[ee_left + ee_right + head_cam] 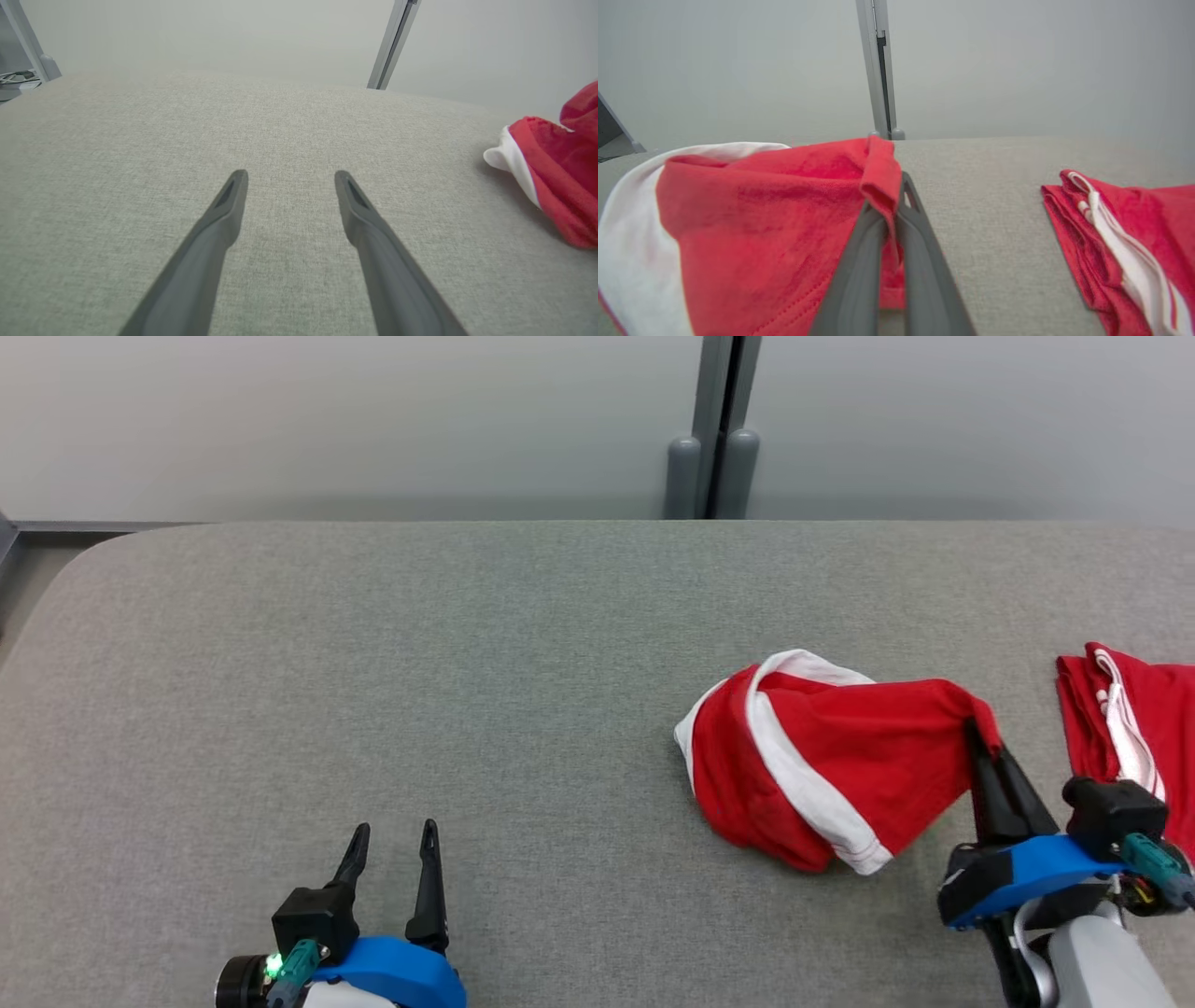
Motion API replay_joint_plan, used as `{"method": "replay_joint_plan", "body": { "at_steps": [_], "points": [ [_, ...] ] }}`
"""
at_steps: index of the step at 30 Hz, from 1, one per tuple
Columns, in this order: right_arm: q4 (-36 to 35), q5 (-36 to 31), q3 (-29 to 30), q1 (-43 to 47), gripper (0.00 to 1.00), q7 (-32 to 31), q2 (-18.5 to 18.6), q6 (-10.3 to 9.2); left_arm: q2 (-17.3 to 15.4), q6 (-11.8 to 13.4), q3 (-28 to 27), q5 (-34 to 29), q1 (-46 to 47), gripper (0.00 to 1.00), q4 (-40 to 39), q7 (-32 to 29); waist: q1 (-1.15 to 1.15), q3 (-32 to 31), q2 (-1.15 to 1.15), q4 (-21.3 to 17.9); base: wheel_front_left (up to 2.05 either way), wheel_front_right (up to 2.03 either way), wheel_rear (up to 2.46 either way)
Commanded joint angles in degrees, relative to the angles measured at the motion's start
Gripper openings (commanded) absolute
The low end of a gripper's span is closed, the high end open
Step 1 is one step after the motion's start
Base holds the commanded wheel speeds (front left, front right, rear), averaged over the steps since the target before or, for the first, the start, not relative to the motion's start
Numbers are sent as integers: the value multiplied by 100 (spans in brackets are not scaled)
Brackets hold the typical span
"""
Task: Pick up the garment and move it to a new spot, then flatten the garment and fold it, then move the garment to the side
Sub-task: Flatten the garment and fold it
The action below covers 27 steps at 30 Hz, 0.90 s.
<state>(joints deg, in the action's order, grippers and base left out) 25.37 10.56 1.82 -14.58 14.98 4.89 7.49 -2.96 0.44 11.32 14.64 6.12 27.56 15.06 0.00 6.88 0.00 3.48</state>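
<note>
I am at the pick-up step, my right gripper (978, 733) pinched on a raised fold of the red-and-white garment (822, 756), whose bulk slumps on the grey table (467, 644) just left of it, and next I should probably open my right gripper and let go of it, my left gripper (392, 835) spread and empty.

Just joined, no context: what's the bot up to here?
The right pincer is shut on an edge of the red-and-white garment, which sits bunched up on the grey table, not yet flattened or folded. The left pincer is open and holds nothing, over bare table at the robot's left. A second red garment lies at the head view's right edge.
</note>
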Motion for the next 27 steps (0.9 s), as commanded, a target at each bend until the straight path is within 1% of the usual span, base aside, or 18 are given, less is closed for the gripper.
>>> {"method": "replay_joint_plan", "body": {
  "at_steps": [1, 2, 4, 5, 8, 10, 12, 13, 15, 17, 18, 20, 22, 23, 25, 27],
  "points": [
    [80, -199, 152, 87, 0, 30, 155, 0, 6, -20, -3, 28, 45, 100, 10, 14, 0, -52, 0, -138, 0, 0, 0],
    [258, -311, 176, 94, 0, 27, 207, 0, 5, -15, -5, 34, 49, 100, 20, 14, 0, -58, 0, -186, 0, 0, 0],
    [601, -392, 284, 28, 44, 31, 214, 0, 7, -28, 21, 50, 64, 100, 61, 14, 0, -64, 0, -238, 0, 0, 0],
    [743, -435, 360, -30, 100, 31, 218, 0, 7, -46, 39, 39, 79, 100, 75, 14, 0, -63, 0, -253, 0, 0, 0],
    [892, -588, 632, -136, 100, 31, 172, 0, 6, -49, 51, 39, 106, 100, 95, 14, 0, -60, 0, -278, 0, 0, 0],
    [708, -622, 806, -193, 100, 31, 94, 0, 6, -51, 62, 47, 107, 100, 92, 14, 0, -58, 0, -277, 0, 0, 0],
    [479, -670, 849, -235, 100, 31, 28, 0, 6, -61, 65, 45, 95, 100, 90, 14, 0, -51, 0, -264, 0, 0, 0],
    [391, -618, 845, -267, 100, 29, -18, 0, 6, -64, 65, 42, 89, 100, 87, 14, 0, -45, 0, -255, 0, 0, 0],
    [235, -592, 634, -368, 100, 29, -71, 0, 7, -55, 74, 46, 75, 100, 84, 14, 0, -35, 0, -232, 0, 0, 0],
    [210, -539, 384, -499, 100, 30, -96, 0, 6, -47, 109, 56, 82, 100, 86, 14, 0, -10, 0, -197, 0, 0, 0],
    [210, -539, 384, -499, 100, 30, -96, 0, 6, -47, 109, 56, 82, 100, 86, 14, 0, -10, 0, -197, 0, 0, 0],
    [381, -432, 187, -656, 100, 29, -119, -1, 7, -43, 159, 87, 116, 100, 109, 14, 0, 16, 0, -147, 0, 0, 0],
    [694, -307, 42, -854, 100, 30, -151, 0, 7, -47, 196, 116, 150, 100, 111, 14, 0, 45, 0, -77, 0, 0, 0],
    [851, -233, 29, -982, 100, 30, -154, 0, 6, -52, 220, 135, 144, 100, 119, 14, 0, 58, 0, -43, 0, 0, 0],
    [1211, -294, 35, -1177, 100, 31, -110, 0, 7, -63, 265, 143, 147, 100, 148, 14, 0, 97, 0, 33, 0, 0, 0],
    [1651, -340, 176, -1309, 100, 3, -44, 0, 7, -60, 309, 167, 170, 100, 159, 14, 0, 143, 0, 107, 0, 0, 0]
  ]
}}
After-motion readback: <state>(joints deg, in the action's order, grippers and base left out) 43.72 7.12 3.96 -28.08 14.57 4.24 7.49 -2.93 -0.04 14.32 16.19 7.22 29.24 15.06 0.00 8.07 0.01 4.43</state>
